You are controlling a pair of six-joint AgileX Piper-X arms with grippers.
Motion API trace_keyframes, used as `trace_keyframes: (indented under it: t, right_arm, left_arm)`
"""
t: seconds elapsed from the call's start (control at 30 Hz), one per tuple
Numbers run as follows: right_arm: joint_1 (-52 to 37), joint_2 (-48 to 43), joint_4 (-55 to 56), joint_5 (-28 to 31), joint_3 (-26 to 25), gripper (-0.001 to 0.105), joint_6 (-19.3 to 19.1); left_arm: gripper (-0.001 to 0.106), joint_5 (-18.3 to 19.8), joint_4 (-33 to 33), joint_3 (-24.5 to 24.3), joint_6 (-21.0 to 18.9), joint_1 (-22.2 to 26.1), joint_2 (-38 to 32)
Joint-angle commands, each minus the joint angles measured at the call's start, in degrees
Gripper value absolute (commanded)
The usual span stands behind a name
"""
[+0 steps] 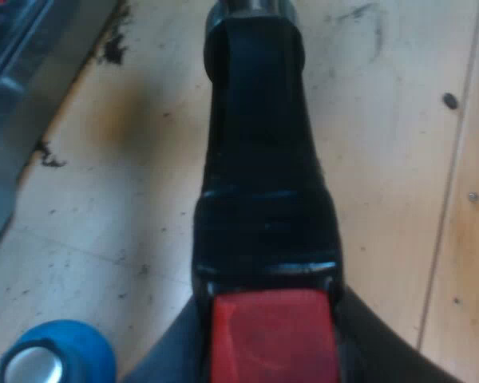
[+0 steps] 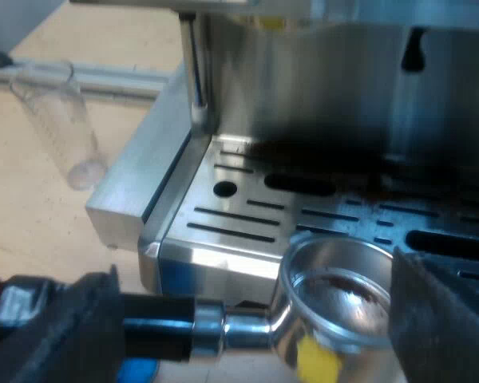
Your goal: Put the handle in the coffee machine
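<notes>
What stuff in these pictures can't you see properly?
Left wrist view: the handle runs off the edge, cutting off the metal basket.
Left wrist view: the blue tamper is cut by the edge; standing or lying, unclear.
Right wrist view: the espresso machine is cut off at the top, and where the holder locks in is out of the picture.
Right wrist view: any marks on the measuring glass are too faint to read.
</notes>
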Motion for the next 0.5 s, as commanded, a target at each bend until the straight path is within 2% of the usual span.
trace_keyframes:
  t: [0.03,0.13,0.2,0.3,0.5]
  right_arm:
    - [0.3,0.4,-0.3,2.2,-0.5,0.069,-0.9]
    - [0.3,1.4,-0.4,2.5,-0.5,0.069,-0.9]
    - [0.3,2.6,-1.0,3.1,-0.5,0.069,-0.9]
    - [0.3,4.4,-3.3,5.1,-0.5,0.069,-0.9]
    - [0.3,8.6,-8.9,8.2,-0.5,0.069,-0.9]
  left_arm:
    - [0.000,4.4,-2.7,-0.4,-0.4,2.7,1.4]
    - [0.000,4.7,-4.3,-0.4,0.8,7.2,2.8]
    - [0.000,4.7,-4.4,-0.4,4.4,10.2,3.3]
    - [0.000,4.4,-4.2,-0.4,7.3,11.4,4.3]
    - [0.000,4.9,-6.4,-0.4,9.2,11.6,6.8]
